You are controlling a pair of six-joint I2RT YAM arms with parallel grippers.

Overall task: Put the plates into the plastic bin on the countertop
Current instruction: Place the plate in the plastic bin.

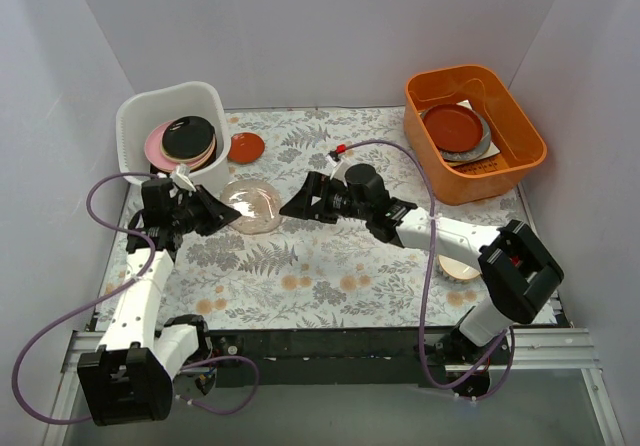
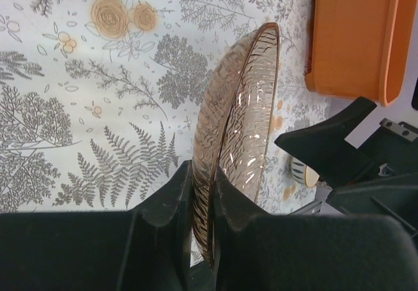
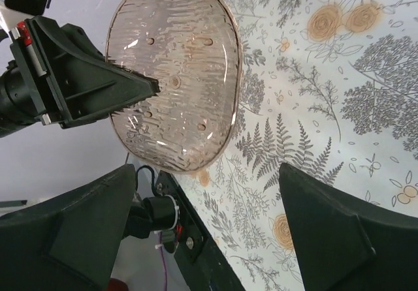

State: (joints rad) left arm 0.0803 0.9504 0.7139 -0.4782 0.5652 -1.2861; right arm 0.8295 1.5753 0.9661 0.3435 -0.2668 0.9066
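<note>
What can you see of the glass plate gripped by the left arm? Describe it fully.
The glass plate is clear with a pinkish-brown tint, shallow, rounded, and ribbed with a wavy pressed pattern. The left pincer is shut on its rim, one finger on each face. It is beside the white bin, over the countertop; nothing else appears to touch it.

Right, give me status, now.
Left jaws shut on ribbed pink glass plate, by rim. Right jaws open, facing it, clear. White plastic bin holds stacked plates. Orange-red dish beside bin, not blocking.
</note>
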